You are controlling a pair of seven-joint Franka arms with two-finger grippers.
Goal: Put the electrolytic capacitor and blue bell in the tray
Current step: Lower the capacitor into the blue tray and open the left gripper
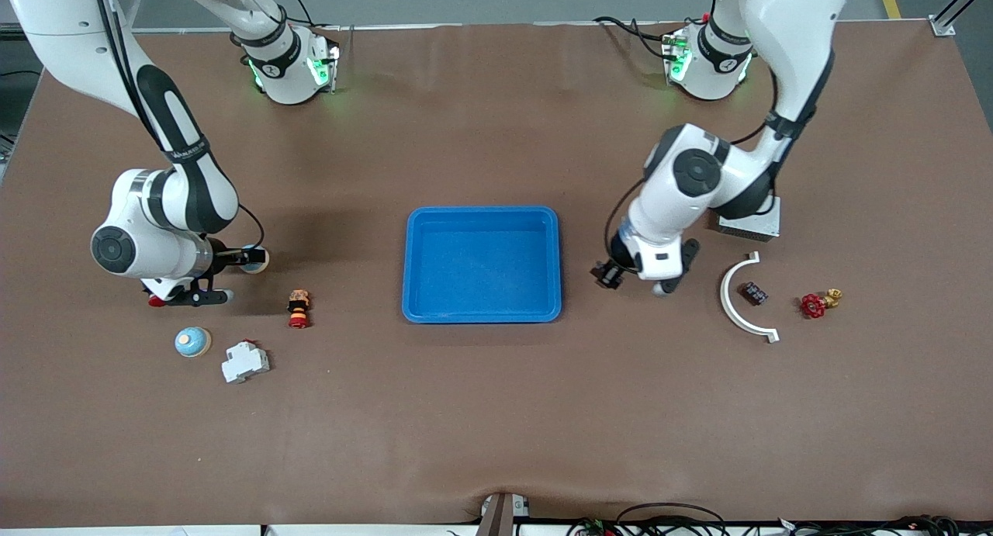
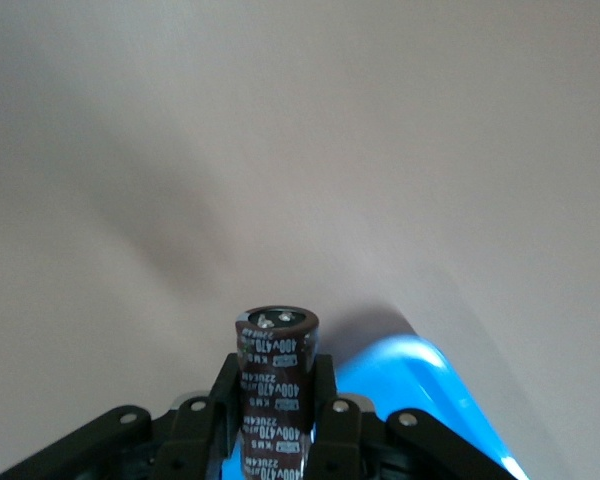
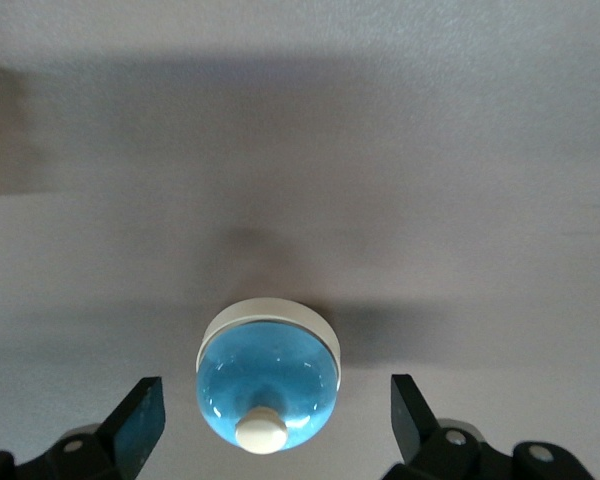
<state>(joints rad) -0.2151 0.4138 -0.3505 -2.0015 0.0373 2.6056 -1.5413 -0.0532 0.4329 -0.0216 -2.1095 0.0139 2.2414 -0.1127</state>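
Observation:
The blue tray (image 1: 482, 214) lies in the middle of the table. My left gripper (image 1: 608, 274) hangs well above the table beside the tray, at the left arm's end, shut on a dark brown electrolytic capacitor (image 2: 277, 385); a corner of the tray (image 2: 420, 385) shows in the left wrist view. My right gripper (image 1: 239, 259) is low at the right arm's end, open, its fingers (image 3: 140, 420) on either side of a blue bell (image 3: 268, 385) with a white rim and knob, not touching it. That bell (image 1: 254, 258) rests on the table.
A second blue bell (image 1: 192, 341), a white breaker block (image 1: 245, 361) and a small toy figure (image 1: 299, 307) lie nearer the camera than the right gripper. At the left arm's end are a grey metal box (image 1: 749, 222), a white curved piece (image 1: 737, 303), a small dark part (image 1: 754, 293) and a red valve (image 1: 814, 305).

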